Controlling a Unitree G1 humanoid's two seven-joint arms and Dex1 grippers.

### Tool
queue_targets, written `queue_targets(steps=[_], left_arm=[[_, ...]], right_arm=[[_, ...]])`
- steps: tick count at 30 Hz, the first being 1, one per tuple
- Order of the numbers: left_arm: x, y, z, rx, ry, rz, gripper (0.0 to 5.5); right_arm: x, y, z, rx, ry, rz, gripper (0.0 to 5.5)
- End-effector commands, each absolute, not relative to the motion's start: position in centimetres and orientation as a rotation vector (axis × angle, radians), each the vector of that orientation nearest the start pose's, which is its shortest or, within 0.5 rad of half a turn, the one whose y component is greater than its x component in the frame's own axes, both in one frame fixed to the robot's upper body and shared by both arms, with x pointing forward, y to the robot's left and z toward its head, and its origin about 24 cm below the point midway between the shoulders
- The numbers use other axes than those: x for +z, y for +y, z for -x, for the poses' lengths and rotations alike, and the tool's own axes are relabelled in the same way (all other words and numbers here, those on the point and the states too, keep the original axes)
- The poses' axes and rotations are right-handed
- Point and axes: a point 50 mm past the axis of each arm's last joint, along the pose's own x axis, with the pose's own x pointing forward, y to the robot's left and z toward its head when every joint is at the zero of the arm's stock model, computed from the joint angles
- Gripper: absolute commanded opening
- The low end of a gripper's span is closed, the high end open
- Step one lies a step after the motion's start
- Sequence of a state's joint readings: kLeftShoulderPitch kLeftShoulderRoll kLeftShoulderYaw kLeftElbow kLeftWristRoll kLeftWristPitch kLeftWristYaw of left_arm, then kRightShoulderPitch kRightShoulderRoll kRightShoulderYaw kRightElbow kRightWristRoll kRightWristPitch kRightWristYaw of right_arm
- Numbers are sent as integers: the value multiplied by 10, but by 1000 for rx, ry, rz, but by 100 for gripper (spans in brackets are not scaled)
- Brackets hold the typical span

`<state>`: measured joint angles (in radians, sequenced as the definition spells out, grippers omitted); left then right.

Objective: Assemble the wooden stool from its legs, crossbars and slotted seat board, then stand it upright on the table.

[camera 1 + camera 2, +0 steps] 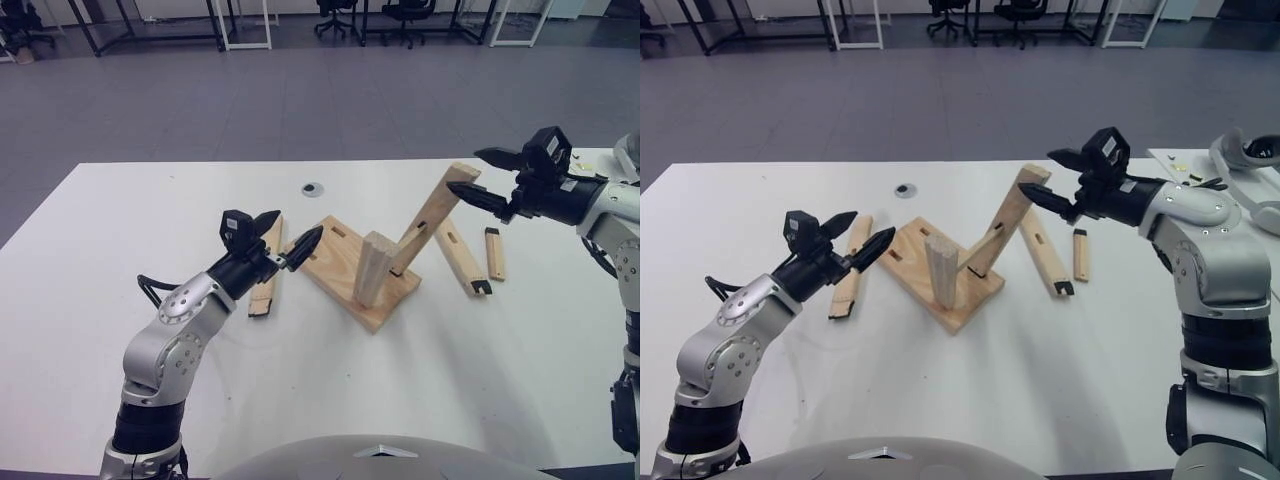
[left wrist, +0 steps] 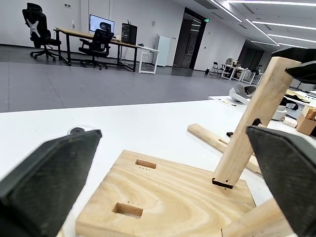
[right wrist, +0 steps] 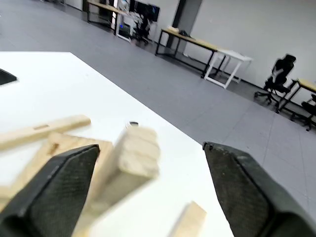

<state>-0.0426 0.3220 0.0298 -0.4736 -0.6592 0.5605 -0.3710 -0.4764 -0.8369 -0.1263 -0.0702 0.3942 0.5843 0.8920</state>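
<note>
Table [image 1: 120,220]: L jaws open, hiding seat board [image 1: 335,262] corner; R jaws open astride tilted leg [image 1: 430,220] top.

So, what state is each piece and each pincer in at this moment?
seat board: flat on table, two slots empty
short leg: upright on the board
long leg: tilted, foot at the board
left loose leg: lying flat
right loose leg: lying flat
crossbar: lying flat
left pincer: open, empty
right pincer: open around long leg's top
</note>
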Motion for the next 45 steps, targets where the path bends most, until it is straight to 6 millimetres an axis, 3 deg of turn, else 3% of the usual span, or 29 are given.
queue_targets(steps=[1, 3, 5, 9, 12, 14, 17, 19, 22, 24, 27, 32, 34, 37, 39, 42, 45], left_arm=[[123, 145, -239, -666, 31, 258, 540], [123, 144, -240, -663, 27, 264, 540], [123, 140, -241, -669, 22, 269, 540], [121, 137, -239, -659, 17, 282, 540], [122, 135, -241, -657, 5, 287, 540], [122, 135, -241, -652, 0, 287, 540], [120, 136, -238, -633, -1, 293, 540], [119, 135, -237, -629, -1, 297, 540], [117, 136, -234, -613, -1, 301, 540], [117, 137, -232, -603, -1, 304, 540], [116, 137, -231, -597, 0, 306, 540], [117, 140, -230, -587, 1, 302, 540], [117, 137, -231, -595, 3, 306, 540], [117, 133, -231, -605, 4, 317, 540], [117, 131, -230, -610, 6, 321, 540], [116, 130, -231, -613, 4, 323, 540], [117, 129, -232, -613, -2, 323, 540]], right_arm=[[231, -264, -338, 617, 155, 684, 393], [259, -245, -379, 450, 11, 831, 393], [282, -216, -395, 419, -144, 807, 393], [324, -188, -390, 562, -317, 590, 393], [354, -160, -363, 736, -413, 476, 393], [340, -139, -330, 882, -372, 407, 393], [280, -119, -291, 1070, -127, 277, 393], [232, -121, -274, 1082, 91, 150, 393], [190, -125, -238, 1083, 298, 68, 393], [180, -127, -221, 1011, 349, 151, 393], [177, -146, -218, 854, 369, 440, 393], [167, -203, -227, 766, 494, 892, 393], [176, -218, -248, 735, 385, 1147, 393], [207, -206, -289, 644, -14, 1357, 393], [233, -191, -305, 571, -239, 1290, 393], [277, -182, -317, 493, -444, 1040, 393], [312, -203, -324, 369, -450, 1005, 393]])
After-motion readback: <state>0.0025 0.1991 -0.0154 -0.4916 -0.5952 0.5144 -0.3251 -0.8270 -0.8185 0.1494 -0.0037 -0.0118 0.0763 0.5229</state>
